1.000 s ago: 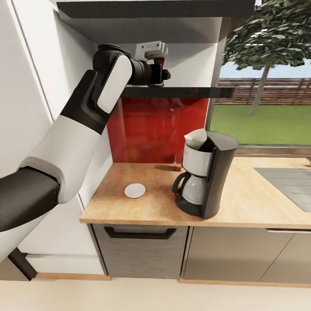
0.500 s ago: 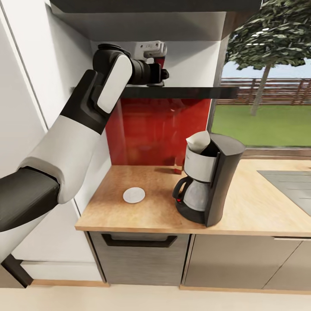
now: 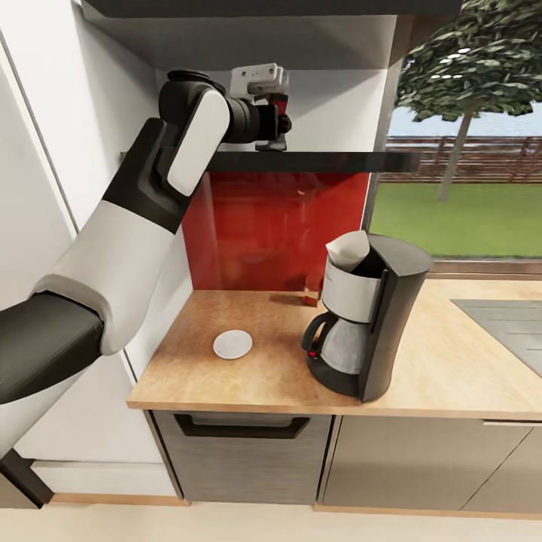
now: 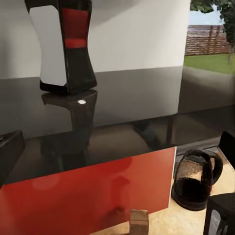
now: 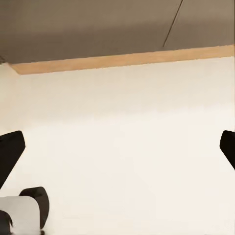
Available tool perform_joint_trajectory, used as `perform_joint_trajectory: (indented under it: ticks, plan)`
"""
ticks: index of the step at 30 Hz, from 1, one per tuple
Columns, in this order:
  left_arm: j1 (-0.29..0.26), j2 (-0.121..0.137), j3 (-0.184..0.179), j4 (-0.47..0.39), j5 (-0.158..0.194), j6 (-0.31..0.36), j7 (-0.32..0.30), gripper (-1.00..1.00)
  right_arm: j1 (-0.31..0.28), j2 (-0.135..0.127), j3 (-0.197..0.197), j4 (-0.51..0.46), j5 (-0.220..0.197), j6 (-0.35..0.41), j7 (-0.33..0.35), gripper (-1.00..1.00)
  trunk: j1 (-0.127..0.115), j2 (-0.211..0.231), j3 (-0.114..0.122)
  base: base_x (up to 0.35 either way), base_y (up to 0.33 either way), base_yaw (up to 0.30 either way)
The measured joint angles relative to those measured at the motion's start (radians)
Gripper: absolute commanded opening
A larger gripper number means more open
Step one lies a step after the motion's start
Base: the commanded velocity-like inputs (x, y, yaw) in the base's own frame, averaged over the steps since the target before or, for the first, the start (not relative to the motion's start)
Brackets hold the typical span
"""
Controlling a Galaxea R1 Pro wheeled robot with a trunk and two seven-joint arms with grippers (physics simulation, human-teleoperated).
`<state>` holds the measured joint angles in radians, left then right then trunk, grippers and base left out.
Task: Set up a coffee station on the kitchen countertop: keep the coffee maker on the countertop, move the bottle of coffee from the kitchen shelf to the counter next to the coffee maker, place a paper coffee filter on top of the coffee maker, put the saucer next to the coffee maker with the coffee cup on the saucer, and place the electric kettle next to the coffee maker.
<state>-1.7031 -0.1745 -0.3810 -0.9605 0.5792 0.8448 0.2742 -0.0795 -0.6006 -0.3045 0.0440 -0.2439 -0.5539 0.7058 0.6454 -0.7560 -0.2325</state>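
Note:
The coffee bottle [image 4: 66,44], black with a red and white front, stands upright on the glossy black shelf [image 4: 137,103]. My left gripper [image 3: 280,124] is raised to that shelf and stands open just short of the bottle, with one fingertip [image 4: 10,152] at the picture's edge. The black coffee maker [image 3: 369,324] stands on the wooden countertop [image 3: 452,361] with a white paper filter [image 3: 348,248] on top. A white saucer [image 3: 232,345] lies to its left. The glass electric kettle [image 4: 196,178] stands by the red backsplash. My right gripper [image 5: 117,156] hangs open over the floor.
A small brown object [image 3: 311,290] stands behind the coffee maker against the red backsplash [image 3: 256,226]; what it is cannot be told. A tall white cabinet [image 3: 45,150] borders the counter's left end. A sink [image 3: 504,316] lies to the right and a window [image 3: 467,150] behind.
The head camera has shifted, sliding the counter scene slightly. My left wrist has risen a little at the shelf edge. The bottle stands where it was.

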Motion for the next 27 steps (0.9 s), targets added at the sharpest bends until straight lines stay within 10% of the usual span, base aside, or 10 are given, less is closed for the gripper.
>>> perform_joint_trajectory:
  ticks: [7,10,13,27]
  plan:
    - [0.000,0.000,0.000,-0.008,0.000,0.000,0.000,1.00,0.049,0.159,0.008,0.000,0.213,-0.104,-0.160,1.00,0.000,0.000,0.000,0.000,0.000,0.000]
    - [0.000,0.000,0.000,-0.008,0.000,0.000,0.000,1.00,0.054,0.243,0.010,0.000,0.448,-0.114,-0.354,1.00,0.000,0.000,0.000,0.078,0.000,0.000]
    - [0.000,0.000,0.000,-0.008,-0.001,0.000,0.000,1.00,0.055,0.266,0.005,0.000,0.570,-0.117,-0.440,1.00,0.000,0.000,0.000,0.214,0.000,0.000]
    - [0.000,0.000,0.000,-0.035,0.000,-0.001,0.035,1.00,0.055,0.275,0.003,0.000,0.614,-0.116,-0.470,1.00,0.000,0.000,0.000,0.112,0.000,0.000]
